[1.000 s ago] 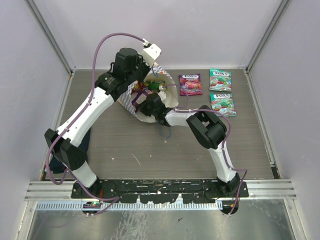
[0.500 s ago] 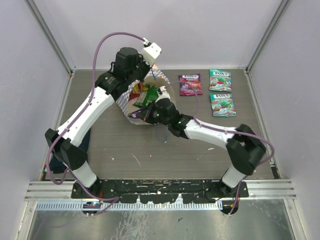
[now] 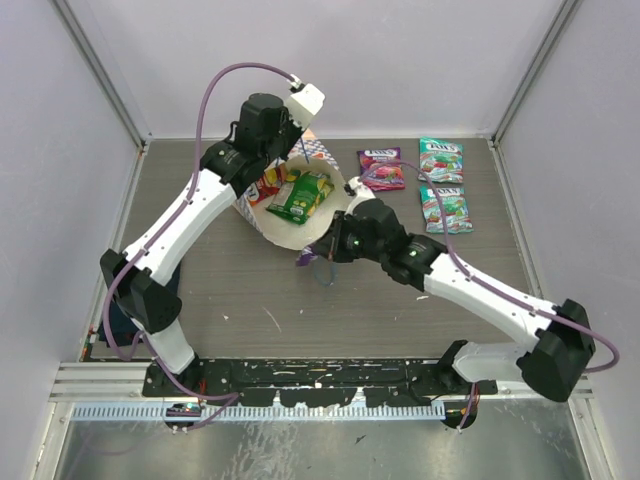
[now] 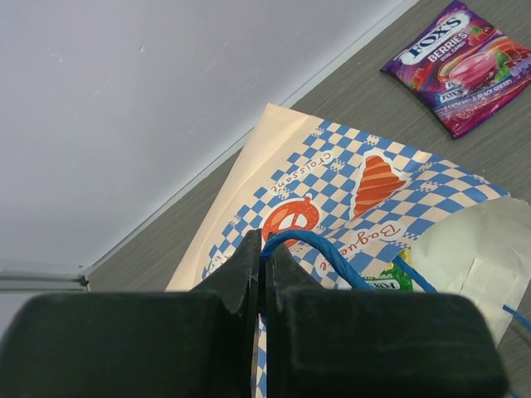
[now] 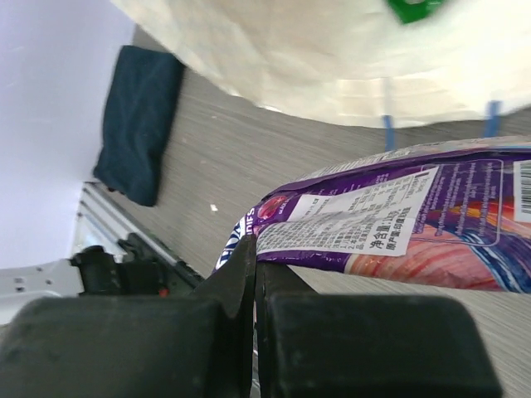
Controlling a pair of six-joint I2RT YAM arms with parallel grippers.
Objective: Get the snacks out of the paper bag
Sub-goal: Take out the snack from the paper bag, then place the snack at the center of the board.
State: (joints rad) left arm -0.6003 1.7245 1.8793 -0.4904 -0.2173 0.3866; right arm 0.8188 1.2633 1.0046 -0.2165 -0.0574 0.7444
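Pincers are both closed. The left pincer (image 4: 260,249) is clamped on the blue handle (image 4: 315,243) of the bag (image 4: 332,166), which sits at the far left-centre of the worktop (image 3: 250,290), its mouth gaping upward. Inside it show a green packet (image 3: 300,197) and an orange-red packet (image 3: 270,184). The right pincer (image 5: 255,253) grips a purple packet (image 5: 390,228) by its edge, just beside the bag's near rim. Right of the bag, flat on the worktop, lie a second purple packet (image 3: 382,168), a far teal packet (image 3: 441,158) and a near teal packet (image 3: 445,208). A dark cloth (image 5: 137,124) lies by the left arm's base.
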